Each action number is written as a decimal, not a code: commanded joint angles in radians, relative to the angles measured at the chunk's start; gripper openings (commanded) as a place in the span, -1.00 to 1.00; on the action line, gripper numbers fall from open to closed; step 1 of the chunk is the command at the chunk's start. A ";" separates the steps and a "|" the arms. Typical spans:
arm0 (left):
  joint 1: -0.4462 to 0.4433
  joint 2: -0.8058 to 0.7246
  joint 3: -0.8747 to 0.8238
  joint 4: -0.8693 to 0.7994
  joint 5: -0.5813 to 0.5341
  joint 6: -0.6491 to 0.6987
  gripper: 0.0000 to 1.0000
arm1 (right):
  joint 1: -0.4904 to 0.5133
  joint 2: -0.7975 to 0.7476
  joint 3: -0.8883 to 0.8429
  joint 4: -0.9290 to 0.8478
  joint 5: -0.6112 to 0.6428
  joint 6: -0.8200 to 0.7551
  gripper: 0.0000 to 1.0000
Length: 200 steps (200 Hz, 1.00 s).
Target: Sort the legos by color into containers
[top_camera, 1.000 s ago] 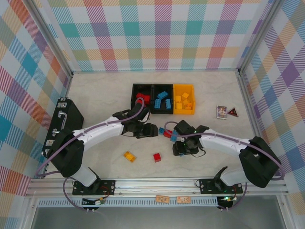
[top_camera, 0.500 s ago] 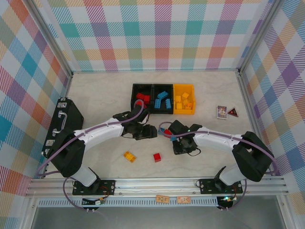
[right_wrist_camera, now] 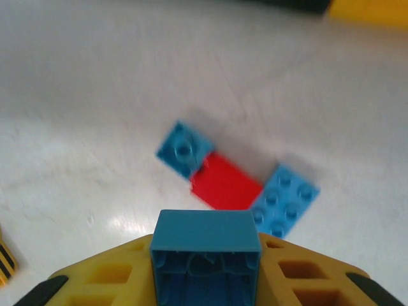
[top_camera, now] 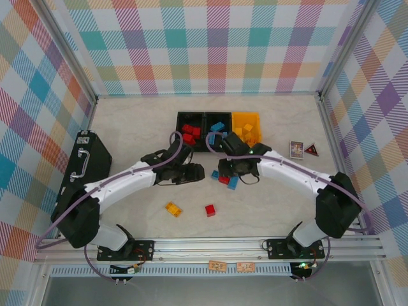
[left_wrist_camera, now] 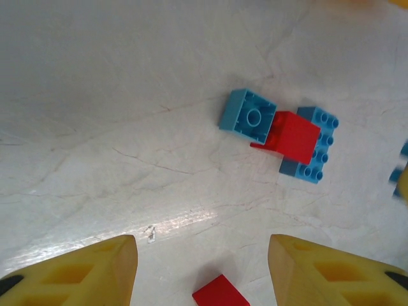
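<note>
Right gripper (right_wrist_camera: 206, 258) carrying a blue brick (right_wrist_camera: 206, 239), left gripper (left_wrist_camera: 203, 245) empty.
Right wrist view: the yellow fingers (right_wrist_camera: 102, 280) pinch the blue brick above the table (right_wrist_camera: 76, 83). Below it, a red brick (right_wrist_camera: 226, 185) lies touching a square blue brick (right_wrist_camera: 185, 148) and an oblong blue brick (right_wrist_camera: 285, 199). Left wrist view: the left gripper's fingers (left_wrist_camera: 83, 271) are spread with nothing between them. The same three bricks lie ahead, and a second red brick (left_wrist_camera: 220, 294) sits at the bottom edge. Top view: both grippers are close together near those three bricks, just in front of three joined bins. The left black bin (top_camera: 178, 127) holds red bricks (top_camera: 190, 132), the middle black bin (top_camera: 218, 115) blue bricks (top_camera: 218, 126), and the yellow bin (top_camera: 246, 115) yellow bricks (top_camera: 247, 132). A loose yellow brick (top_camera: 173, 208) and a lone red brick (top_camera: 210, 210) lie nearer the arm bases.
</note>
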 commanded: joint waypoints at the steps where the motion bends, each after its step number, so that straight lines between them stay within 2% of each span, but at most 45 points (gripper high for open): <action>1: 0.023 -0.059 -0.023 0.006 -0.053 -0.027 0.16 | -0.038 0.076 0.093 -0.002 -0.002 -0.051 -0.30; 67: 0.035 -0.129 -0.041 -0.032 -0.083 -0.034 0.16 | -0.125 0.355 0.418 -0.067 -0.005 -0.096 -0.28; 130: 0.040 -0.165 -0.070 -0.061 -0.101 -0.050 0.16 | -0.154 0.595 0.683 -0.151 0.001 -0.093 -0.25; 200: 0.043 -0.188 -0.097 -0.070 -0.121 -0.060 0.16 | -0.172 0.691 0.765 -0.152 0.021 -0.083 -0.17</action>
